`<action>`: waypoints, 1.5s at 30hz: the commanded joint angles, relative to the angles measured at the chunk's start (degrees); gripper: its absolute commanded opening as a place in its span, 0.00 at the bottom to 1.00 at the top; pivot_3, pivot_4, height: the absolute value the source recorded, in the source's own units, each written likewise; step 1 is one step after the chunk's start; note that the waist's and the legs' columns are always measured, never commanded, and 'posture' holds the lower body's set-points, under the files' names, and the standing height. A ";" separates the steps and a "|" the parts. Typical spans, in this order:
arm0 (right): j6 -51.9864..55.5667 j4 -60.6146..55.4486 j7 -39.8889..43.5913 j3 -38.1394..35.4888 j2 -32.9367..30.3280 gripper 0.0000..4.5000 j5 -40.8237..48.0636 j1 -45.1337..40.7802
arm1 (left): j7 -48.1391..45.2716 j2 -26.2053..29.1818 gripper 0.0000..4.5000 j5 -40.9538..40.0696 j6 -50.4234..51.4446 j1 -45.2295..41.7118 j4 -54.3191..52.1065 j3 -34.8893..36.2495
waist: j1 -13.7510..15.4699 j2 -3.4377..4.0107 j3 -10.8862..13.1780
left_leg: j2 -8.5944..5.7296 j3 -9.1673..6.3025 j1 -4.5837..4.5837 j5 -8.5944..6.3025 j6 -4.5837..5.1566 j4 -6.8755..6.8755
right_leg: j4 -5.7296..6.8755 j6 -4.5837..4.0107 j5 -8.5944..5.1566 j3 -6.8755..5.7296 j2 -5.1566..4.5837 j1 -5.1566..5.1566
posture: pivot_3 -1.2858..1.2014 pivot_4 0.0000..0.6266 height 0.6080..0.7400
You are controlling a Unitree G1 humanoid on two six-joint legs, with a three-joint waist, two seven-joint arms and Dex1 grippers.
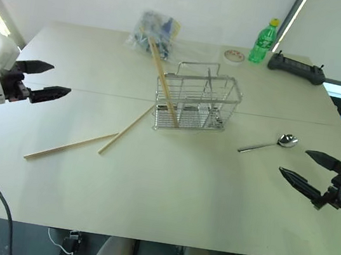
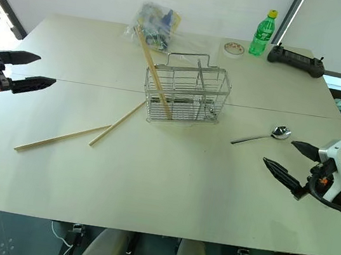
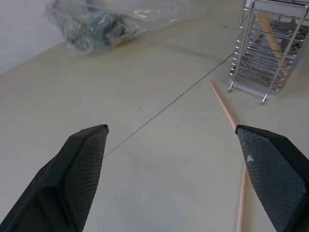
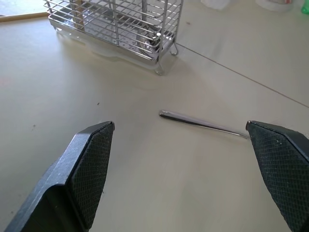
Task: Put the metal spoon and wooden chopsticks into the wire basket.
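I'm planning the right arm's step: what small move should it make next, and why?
Probably ease the right tool forward and down toward the metal spoon. The spoon lies flat on the table, outside the wire basket, just ahead of that tool, whose fingers stand open and empty. Two wooden chopsticks also lie loose nearer the left tool.

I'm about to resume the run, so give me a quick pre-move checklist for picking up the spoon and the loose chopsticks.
1. Right pincer open: ok.
2. Left pincer open: ok.
3. Metal spoon lying free on the table, nothing on it, near the right pincer: ok.
4. Two wooden chopsticks flat on the table, apart from the wire basket: ok to grasp; not yet binned.
5. Chopsticks in the basket lean out over the rim: how many, cannot tell.
6. Basket upright, top open: ok.
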 commanded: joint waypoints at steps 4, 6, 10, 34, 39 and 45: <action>-1.67 1.05 0.44 -0.34 -0.82 1.00 -0.79 -1.74 | 0.28 1.48 0.99 -0.63 1.94 -0.98 -3.04 0.99 | 0.00 0.00 0.00 | 0.00 0.00 0.01 0.00 0.00 0.01 | 0.03 0.00 0.00 0.00 0.00 0.01 | 0.52 0.24 0.80; -2.26 2.17 0.84 0.40 -1.38 1.00 -1.56 -2.57 | 0.09 1.14 0.99 -1.38 3.14 -0.63 -5.51 0.69 | 0.00 0.00 0.00 | 0.00 0.00 0.01 0.00 0.00 0.02 | 0.02 0.00 0.00 0.00 0.00 0.01 | 0.52 0.24 0.80; -3.97 6.39 2.91 2.50 -4.84 1.00 -3.31 -7.05 | 0.00 -0.73 0.99 -5.66 7.71 0.47 -16.26 -0.07 | -0.02 0.02 0.01 | -0.01 0.01 0.01 0.00 0.00 0.09 | 0.02 0.00 0.02 0.03 -0.02 0.04 | 0.52 0.24 0.80; -50.96 72.11 31.59 48.90 -6.26 1.00 -38.94 -64.05 | -0.55 -13.31 0.99 -17.75 20.10 -8.09 -38.20 -17.06 | -1.82 0.24 0.22 | -0.09 0.25 0.21 0.17 -0.28 0.06 | -0.02 0.10 0.15 0.11 0.06 0.19 | 0.52 0.24 0.80; -55.25 82.13 31.68 52.29 -2.58 1.00 -43.92 -71.12 | 0.33 -12.51 0.99 -18.64 20.69 -7.35 -39.55 -16.04 | -1.86 0.25 0.23 | -0.10 0.25 0.23 0.16 -0.26 0.09 | 0.01 0.10 0.15 0.15 0.08 0.21 | 0.52 0.24 0.80; -55.67 91.16 28.47 54.43 0.38 1.00 -49.28 -76.97 | 2.67 -12.41 0.99 -20.31 22.02 -6.27 -42.07 -15.10 | -1.78 0.25 0.23 | -0.12 0.19 0.26 0.16 -0.26 0.11 | 0.13 0.08 0.16 0.20 0.11 0.21 | 0.52 0.24 0.80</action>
